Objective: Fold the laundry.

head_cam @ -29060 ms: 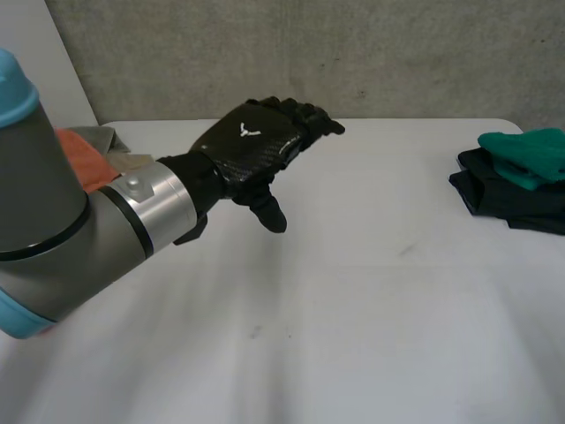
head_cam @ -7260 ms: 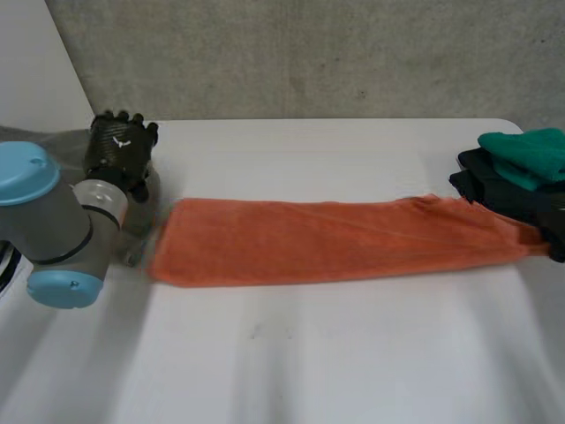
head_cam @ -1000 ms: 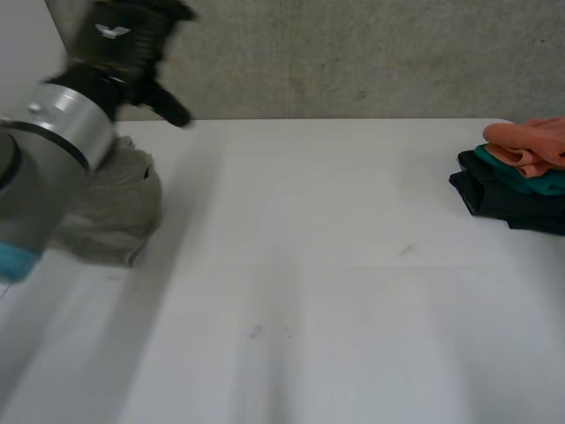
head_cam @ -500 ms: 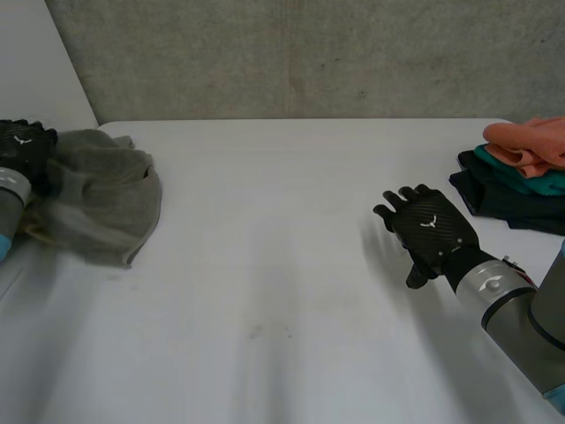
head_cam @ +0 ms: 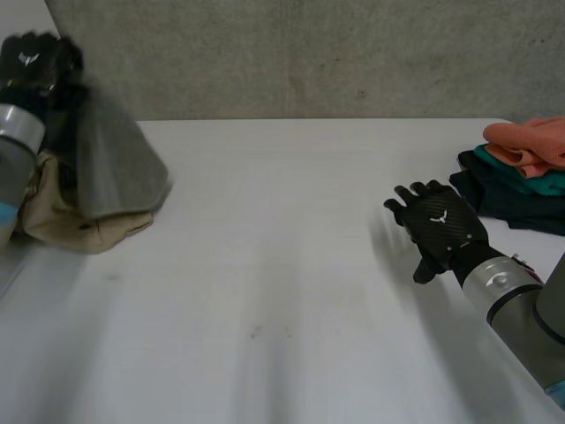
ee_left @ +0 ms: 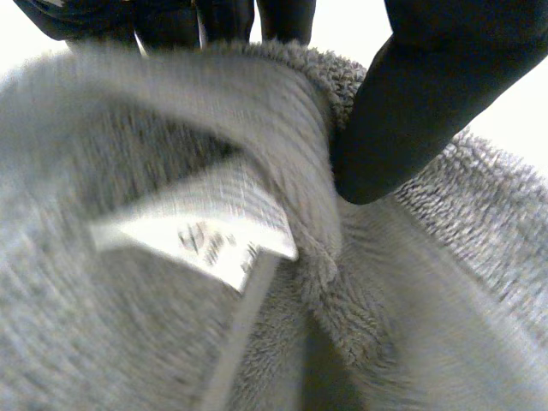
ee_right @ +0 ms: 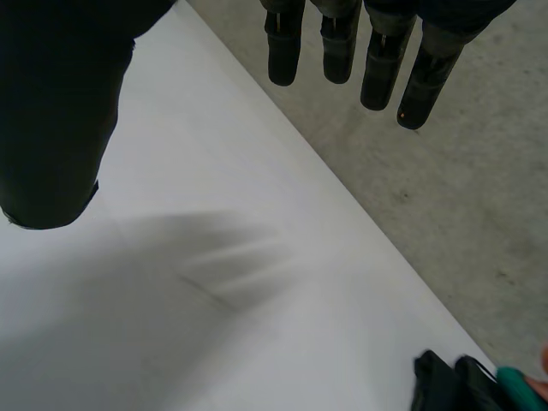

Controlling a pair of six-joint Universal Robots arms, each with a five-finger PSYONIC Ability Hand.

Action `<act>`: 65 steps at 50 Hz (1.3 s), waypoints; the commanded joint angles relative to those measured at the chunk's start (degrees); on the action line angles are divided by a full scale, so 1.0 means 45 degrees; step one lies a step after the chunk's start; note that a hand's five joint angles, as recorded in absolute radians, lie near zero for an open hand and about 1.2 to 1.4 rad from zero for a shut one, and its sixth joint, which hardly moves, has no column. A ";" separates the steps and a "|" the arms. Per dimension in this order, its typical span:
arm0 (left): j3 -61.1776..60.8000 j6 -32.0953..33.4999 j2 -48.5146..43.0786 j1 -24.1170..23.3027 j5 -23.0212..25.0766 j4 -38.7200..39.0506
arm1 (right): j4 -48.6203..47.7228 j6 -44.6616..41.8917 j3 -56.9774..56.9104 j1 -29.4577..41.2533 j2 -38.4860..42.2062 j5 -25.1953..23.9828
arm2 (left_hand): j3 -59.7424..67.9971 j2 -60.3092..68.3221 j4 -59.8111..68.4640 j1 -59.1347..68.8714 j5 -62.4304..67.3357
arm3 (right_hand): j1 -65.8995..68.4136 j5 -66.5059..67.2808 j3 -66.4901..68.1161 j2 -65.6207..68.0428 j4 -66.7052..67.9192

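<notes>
Already done: three folded pieces lie in a pile at the far right end of the table (head_cam: 291, 221), with an orange cloth (head_cam: 530, 141) on top, a green cloth (head_cam: 538, 183) under it and a dark cloth (head_cam: 496, 200) at the bottom. I judge this part as finished.
Piece in work: a grey towel (head_cam: 119, 163) hangs from the left hand at the left end of the table. It is bunched, neither spread nor folded.
Left hand (head_cam: 35, 64): it is high above the left end of the table and clamped on the grey towel. In the wrist view the thumb (ee_left: 419, 103) presses a thick fold of the towel's edge against the fingers (ee_left: 227, 15), close to a white label (ee_left: 201, 227).
Right hand (head_cam: 439, 228): it hovers over the right part of the table, near the pile but apart from it. The fingers are straight and spread, the thumb is away from them, and it holds nothing.
Waiting: a beige cloth (head_cam: 79, 228) lies crumpled on the table, partly behind the hanging grey towel. It is not folded.
Left to do: as I judge, the grey towel must be laid flat on the free middle of the table, folded and put on the pile, and then the same with the beige cloth. Whether more pieces lie beyond the left end, I cannot tell.
Progress: probably a little over half, with three pieces done against two that I see undone.
</notes>
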 commanded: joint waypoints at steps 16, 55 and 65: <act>-0.1961 -0.2556 0.0062 -0.9859 -0.1498 -0.2128 | -0.0007 0.0209 -0.0580 -0.0574 -0.0149 0.3397 | 0.2665 0.2526 0.2534 0.3385 0.3586 | -0.0505 -0.0859 -0.0487 -0.0621 -0.0828; -0.2939 0.5297 -0.1480 -0.2106 0.1646 -0.3633 | 0.5933 0.2767 -0.0463 0.3703 -0.1050 0.4313 | -1.0115 -1.0254 -1.0246 -0.9395 -0.9194 | -0.0505 -0.0859 -0.0487 -0.0621 -0.0828; -0.1902 0.4125 -0.2360 -0.2691 0.2311 -0.3634 | 0.4017 0.3139 -0.0092 0.4406 0.0280 0.6327 | -0.8471 -0.8611 -0.8602 -0.7751 -0.7550 | -0.0505 -0.0859 -0.0487 -0.0621 -0.0828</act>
